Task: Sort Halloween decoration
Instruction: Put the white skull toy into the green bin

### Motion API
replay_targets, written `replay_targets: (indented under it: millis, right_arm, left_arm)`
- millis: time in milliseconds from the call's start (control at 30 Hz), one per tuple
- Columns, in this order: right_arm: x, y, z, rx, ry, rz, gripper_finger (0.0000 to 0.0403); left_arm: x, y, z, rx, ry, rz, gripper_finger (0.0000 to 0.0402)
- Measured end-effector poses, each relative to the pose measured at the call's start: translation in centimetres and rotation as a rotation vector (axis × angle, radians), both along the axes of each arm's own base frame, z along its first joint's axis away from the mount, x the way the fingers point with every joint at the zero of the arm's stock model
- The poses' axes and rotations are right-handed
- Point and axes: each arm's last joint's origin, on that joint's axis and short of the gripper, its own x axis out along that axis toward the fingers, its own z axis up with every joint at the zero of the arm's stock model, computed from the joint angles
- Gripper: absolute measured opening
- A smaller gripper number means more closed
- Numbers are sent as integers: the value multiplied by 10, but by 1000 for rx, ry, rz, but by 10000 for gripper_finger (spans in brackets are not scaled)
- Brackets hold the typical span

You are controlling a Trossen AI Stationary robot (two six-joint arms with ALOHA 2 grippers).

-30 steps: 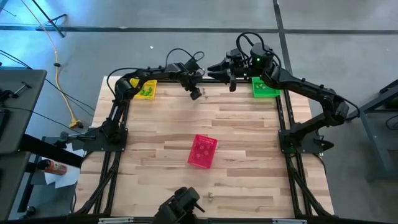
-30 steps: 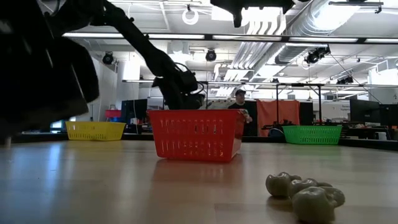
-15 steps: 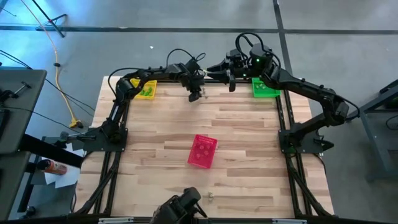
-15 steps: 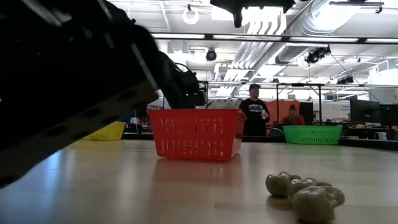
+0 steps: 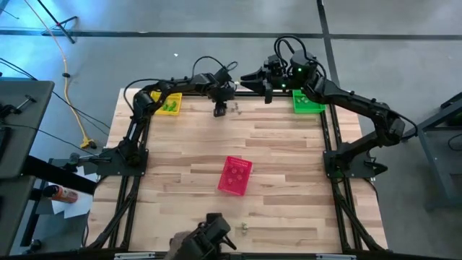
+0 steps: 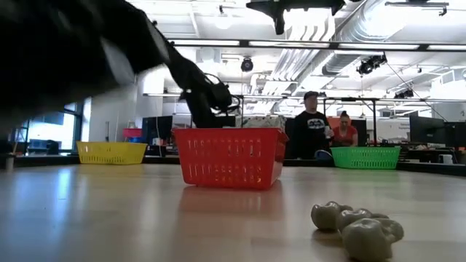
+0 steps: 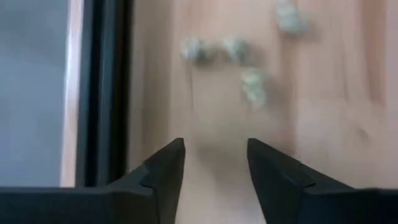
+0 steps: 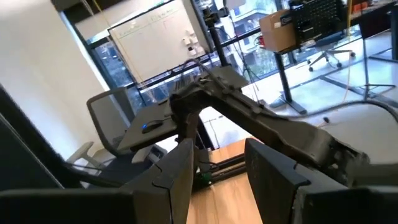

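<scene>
Several pale green Halloween decoration trinkets (image 7: 235,48) lie on the wood near the table's far edge, just beyond my left gripper (image 7: 214,142). It slants down over them, open, with nothing between its fingers. In the high view those trinkets (image 5: 234,108) show just right of that gripper (image 5: 219,110). Another cluster of trinkets (image 6: 357,225) rests on the table near the front edge (image 5: 245,228). My right gripper (image 5: 266,92) hangs level, high above the far edge, open and empty (image 8: 217,143).
A yellow basket (image 5: 170,103) stands at the far left, a green basket (image 5: 307,101) at the far right and a red-pink basket (image 5: 234,175) mid-table. A dark object (image 5: 206,242) sits at the near edge. The black frame rail (image 7: 106,93) runs beside the left gripper. People stand behind the table (image 6: 313,135).
My left gripper has rolled about its own line over the far edge and edged a little toward the table's left, so the trinkets now show clear beside it. The dark object at the near edge has shifted. A person behind the table has walked to the right.
</scene>
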Motion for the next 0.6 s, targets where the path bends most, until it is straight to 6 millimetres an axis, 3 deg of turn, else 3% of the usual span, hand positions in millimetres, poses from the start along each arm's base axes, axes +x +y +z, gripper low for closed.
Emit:
replay_targets:
  millis: [200,400,500,600]
  right_arm:
    - [-1,-6,-1,-31,17,-135,140]
    - [-7,-17,-5,-29,55,-241,140]
    - [-10,-21,-12,-3,120,-303,140]
    - [-12,-24,-17,15,171,-336,140]
  left_arm:
    - [-24,5,62,16,-96,93,105]
    - [-72,12,145,22,-327,220,18]
    - [-98,13,175,-25,-450,276,7]
    - [-120,1,192,-52,-559,280,1]
